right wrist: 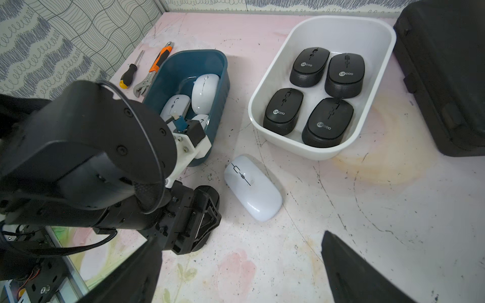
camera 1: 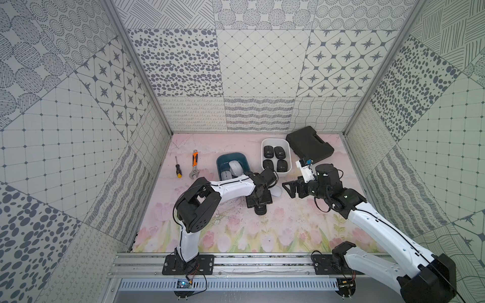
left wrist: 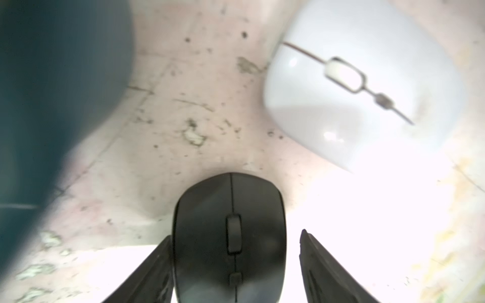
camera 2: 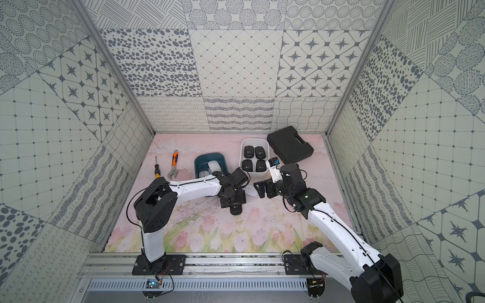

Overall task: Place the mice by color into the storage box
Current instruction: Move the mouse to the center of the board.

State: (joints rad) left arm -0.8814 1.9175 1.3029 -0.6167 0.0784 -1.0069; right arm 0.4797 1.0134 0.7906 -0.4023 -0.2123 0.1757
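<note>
Patterned grey-and-white walls boxed in a pink, tulip-printed table (camera 1: 236, 230), scuffed and speckled up close.

Down low on it, my left gripper (left wrist: 235, 233) stood over a black mouse (left wrist: 228, 207), which lay on the table between the fingers. One finger (left wrist: 157, 265) touched its side. The other finger showed a clear gap, so the jaws were parted, not clamped. In both top views that mouse's rear end poked out from under the gripper (camera 1: 258, 200), logo up (camera 2: 236, 210).

Just beyond it, a white mouse (left wrist: 362, 84) lay alone on the table, angled, in front of the gap between the two bins. My right gripper (right wrist: 241, 237) hung above the table near it, jaws spread wide, nothing between them.

Further out sat the blue bin (right wrist: 194, 52), holding at least three white mice (right wrist: 205, 92); my left arm hid part of it. Beside it was the white bin (right wrist: 341, 18), with four black mice (right wrist: 309, 67) in two neat pairs, logos up.

Away from the bins, a closed black case (right wrist: 446, 78) lay past the white bin. On the blue bin's other side lay an orange-handled wrench (right wrist: 154, 65) and a screwdriver (right wrist: 130, 72), side by side.
</note>
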